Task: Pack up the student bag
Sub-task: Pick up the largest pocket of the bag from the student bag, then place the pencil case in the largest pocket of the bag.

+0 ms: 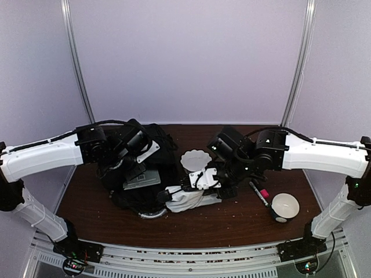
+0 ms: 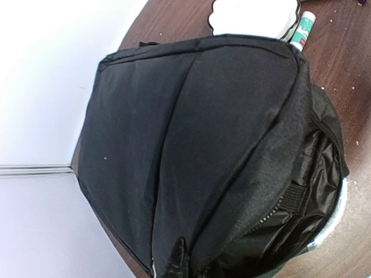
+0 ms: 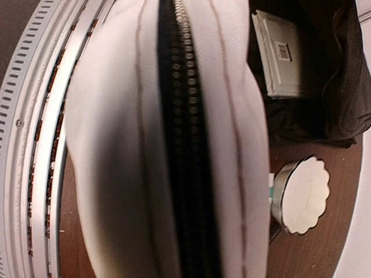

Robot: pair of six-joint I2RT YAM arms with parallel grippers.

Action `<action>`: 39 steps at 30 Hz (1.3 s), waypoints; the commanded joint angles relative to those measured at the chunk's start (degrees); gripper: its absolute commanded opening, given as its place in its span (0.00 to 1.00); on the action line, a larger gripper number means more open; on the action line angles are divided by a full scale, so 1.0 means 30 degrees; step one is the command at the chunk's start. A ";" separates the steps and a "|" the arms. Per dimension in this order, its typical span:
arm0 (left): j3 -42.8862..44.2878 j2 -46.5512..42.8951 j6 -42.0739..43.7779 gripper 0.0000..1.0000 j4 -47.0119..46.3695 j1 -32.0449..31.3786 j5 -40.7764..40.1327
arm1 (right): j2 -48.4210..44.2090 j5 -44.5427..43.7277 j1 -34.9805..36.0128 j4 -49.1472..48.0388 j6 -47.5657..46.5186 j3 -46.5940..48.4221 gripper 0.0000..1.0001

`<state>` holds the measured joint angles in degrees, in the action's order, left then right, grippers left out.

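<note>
The student bag [image 1: 145, 191], black and soft, lies left of the table's middle with its mouth open and its silvery handle [image 1: 153, 214] toward the near edge. A grey book [image 1: 142, 178] shows inside it. My left gripper [image 1: 132, 168] is on the bag's upper fabric and seems shut on it. In the left wrist view the bag [image 2: 191, 145] fills the middle of the frame and only one dark fingertip [image 2: 177, 258] shows. My right gripper [image 1: 200, 185] is shut on a white pouch with a black zip [image 1: 191, 200], just right of the bag's mouth. The pouch [image 3: 174, 145] hides the fingers in the right wrist view.
A white scalloped dish [image 1: 195, 159] stands behind the pouch, with a green-and-white glue stick [image 2: 302, 29] beside it. A black marker [image 1: 259, 194], a small pink object [image 1: 264, 193] and a white round bowl [image 1: 285, 205] lie at the right. The metal rail [image 3: 35, 116] runs along the near edge.
</note>
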<state>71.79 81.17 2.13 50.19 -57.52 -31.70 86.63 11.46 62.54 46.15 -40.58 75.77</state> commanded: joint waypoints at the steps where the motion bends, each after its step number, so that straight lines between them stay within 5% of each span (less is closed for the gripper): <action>1: 0.1603 -0.1402 0.0716 0.00 -0.0359 -0.0109 -0.0405 | 0.1142 -0.2486 0.1051 -0.2388 -0.1130 0.2817 0.04; 18: 0.3122 -0.3540 0.0489 0.00 0.0592 -0.0105 0.0163 | 0.6340 -0.5224 0.2649 -0.7781 -0.3428 0.5737 0.02; 39: 0.3246 -0.4365 0.0227 0.00 0.0627 -0.0105 0.2323 | 1.2270 -1.1487 0.2851 -1.8831 -0.7073 0.7258 0.00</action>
<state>77.69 70.91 3.31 58.35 -57.45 -27.29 120.36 -16.10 71.48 4.19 -57.14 94.37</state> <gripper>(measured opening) 0.025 0.109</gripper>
